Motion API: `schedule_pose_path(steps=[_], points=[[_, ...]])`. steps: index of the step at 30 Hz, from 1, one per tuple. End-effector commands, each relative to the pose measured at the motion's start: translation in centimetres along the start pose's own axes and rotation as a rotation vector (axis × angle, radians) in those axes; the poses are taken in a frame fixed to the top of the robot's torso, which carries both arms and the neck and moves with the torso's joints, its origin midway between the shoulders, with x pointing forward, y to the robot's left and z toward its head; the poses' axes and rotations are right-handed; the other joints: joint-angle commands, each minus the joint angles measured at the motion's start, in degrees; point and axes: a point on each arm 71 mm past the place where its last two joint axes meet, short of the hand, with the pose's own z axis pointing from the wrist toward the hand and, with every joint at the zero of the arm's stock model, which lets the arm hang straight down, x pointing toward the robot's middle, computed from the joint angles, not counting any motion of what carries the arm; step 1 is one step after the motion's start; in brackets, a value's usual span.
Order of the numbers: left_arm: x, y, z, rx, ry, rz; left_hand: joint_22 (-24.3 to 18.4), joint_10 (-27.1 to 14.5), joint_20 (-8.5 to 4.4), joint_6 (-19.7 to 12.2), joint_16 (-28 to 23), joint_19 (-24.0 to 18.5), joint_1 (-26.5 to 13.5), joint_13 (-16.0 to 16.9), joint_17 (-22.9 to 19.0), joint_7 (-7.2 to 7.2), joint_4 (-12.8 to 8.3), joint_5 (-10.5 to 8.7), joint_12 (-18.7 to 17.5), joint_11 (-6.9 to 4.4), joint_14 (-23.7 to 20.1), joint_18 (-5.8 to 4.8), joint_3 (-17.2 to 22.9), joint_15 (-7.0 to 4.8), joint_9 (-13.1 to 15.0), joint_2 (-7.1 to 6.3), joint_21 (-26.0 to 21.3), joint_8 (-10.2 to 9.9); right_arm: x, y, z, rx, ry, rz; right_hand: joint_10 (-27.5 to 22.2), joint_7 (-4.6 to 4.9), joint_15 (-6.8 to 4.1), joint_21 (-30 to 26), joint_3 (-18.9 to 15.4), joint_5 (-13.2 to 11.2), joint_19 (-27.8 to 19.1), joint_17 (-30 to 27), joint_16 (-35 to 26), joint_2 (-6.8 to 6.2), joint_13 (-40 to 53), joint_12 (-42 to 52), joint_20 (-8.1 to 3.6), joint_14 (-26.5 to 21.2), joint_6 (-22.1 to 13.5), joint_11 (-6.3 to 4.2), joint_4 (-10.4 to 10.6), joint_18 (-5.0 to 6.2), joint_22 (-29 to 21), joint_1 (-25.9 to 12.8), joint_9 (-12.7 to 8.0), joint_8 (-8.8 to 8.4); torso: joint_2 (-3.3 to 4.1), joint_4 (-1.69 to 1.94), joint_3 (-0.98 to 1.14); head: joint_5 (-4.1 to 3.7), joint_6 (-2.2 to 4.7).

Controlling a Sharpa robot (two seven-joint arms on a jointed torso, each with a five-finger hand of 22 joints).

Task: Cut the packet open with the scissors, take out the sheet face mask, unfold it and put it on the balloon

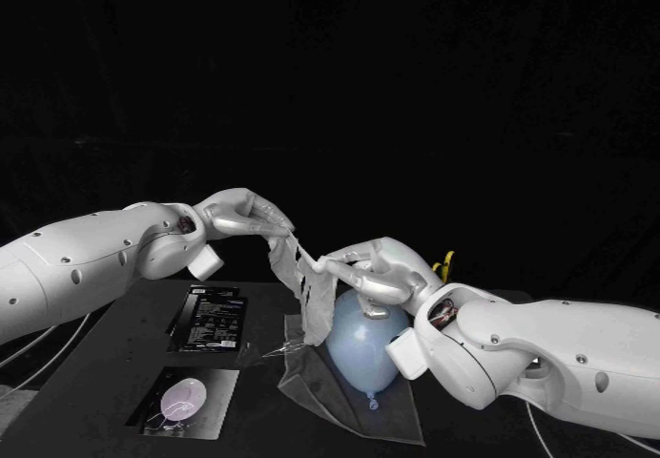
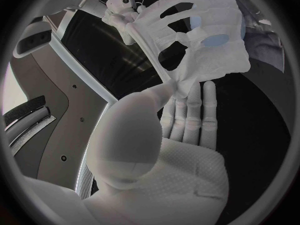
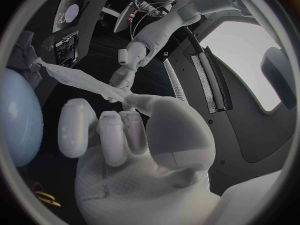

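Fingers (image 2: 187,112) of the left hand (image 1: 245,214): closed with the thumb on one edge of the white sheet face mask (image 1: 296,277), gripping it, raised above the black worktop (image 1: 268,313).

Fingers (image 3: 115,135) of the right hand (image 1: 369,272): curled in, pinching the opposite edge of the same mask, just above the balloon.

Item 1, white sheet face mask: out of its packet and held in the air between both hands. It hangs as a loose band from the left hand down to the right. In the left wrist view I see its cut-out holes spread open. Its lower end hangs just beside the balloon; I cannot tell whether they touch.

Item 2, pale blue balloon (image 1: 360,348): lies on a dark grey cloth (image 1: 323,396), under the right hand, knot end toward the near edge of the worktop.

Item 3, black printed packet (image 1: 214,320): flat on the worktop, left of the balloon and apart from it.

Item 4, dark card (image 1: 186,401) with a pale oval picture: flat, just nearer to me than the packet.

Item 5, yellow-handled scissors (image 1: 443,264): beyond the right hand, blades hidden by it.
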Motion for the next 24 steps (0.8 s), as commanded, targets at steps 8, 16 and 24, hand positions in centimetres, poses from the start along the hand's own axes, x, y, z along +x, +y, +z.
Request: schedule_pose_path(steps=[8,16,24], points=[[-0.1,-1.0,1.0,0.075,-0.094,0.174,0.0,0.4,-0.01,-0.1,-0.1,0.2,0.9,-0.1,-0.2,0.17,-0.2,0.13,-0.3,-0.06,-0.1,1.12,-0.1,-0.11,3.6,-0.05,-0.3,0.2,1.8,-1.4,-1.5,-0.027,0.017,-0.011,5.4,0.02,-0.20,-0.7,-0.3,0.4,-0.5,15.1,0.3,0.10,14.1,-0.3,0.00,6.0,0.5,-0.28,0.1,1.19,10.1,0.5,0.1,0.29,0.01,-0.15,0.15,-0.19,-2.31],[1.4,-1.6,2.1,0.089,-0.036,0.212,0.1,0.4,-0.04,-0.1,-0.1,0.2,1.0,-0.2,-0.2,0.17,-0.3,0.12,-0.4,-0.08,-0.1,1.11,-0.1,-0.12,3.7,-0.11,-0.3,0.2,2.2,-2.2,-2.6,-0.028,0.008,-0.003,5.3,0.02,-0.20,-0.9,-0.3,0.4,-0.6,15.1,0.3,0.07,14.0,-0.4,0.00,6.0,0.5,-0.28,0.1,1.24,10.0,0.5,0.1,0.31,-0.01,-0.04,0.00,-0.89,-3.35],[2.9,-1.4,3.1,0.075,0.042,0.293,0.1,0.4,-0.05,-0.1,-0.1,0.2,1.1,-0.3,-0.3,0.17,-0.3,0.12,-0.4,-0.09,-0.1,1.08,-0.1,-0.13,3.7,-0.16,-0.2,0.2,2.0,-2.8,-4.0,-0.027,-0.005,0.024,5.4,0.01,-0.20,-0.5,-0.3,0.4,-0.4,15.1,0.3,0.03,14.1,-0.3,0.00,6.0,0.5,-0.28,0.1,1.14,10.2,0.5,0.1,0.32,0.05,-0.16,0.09,-1.11,-4.06]])
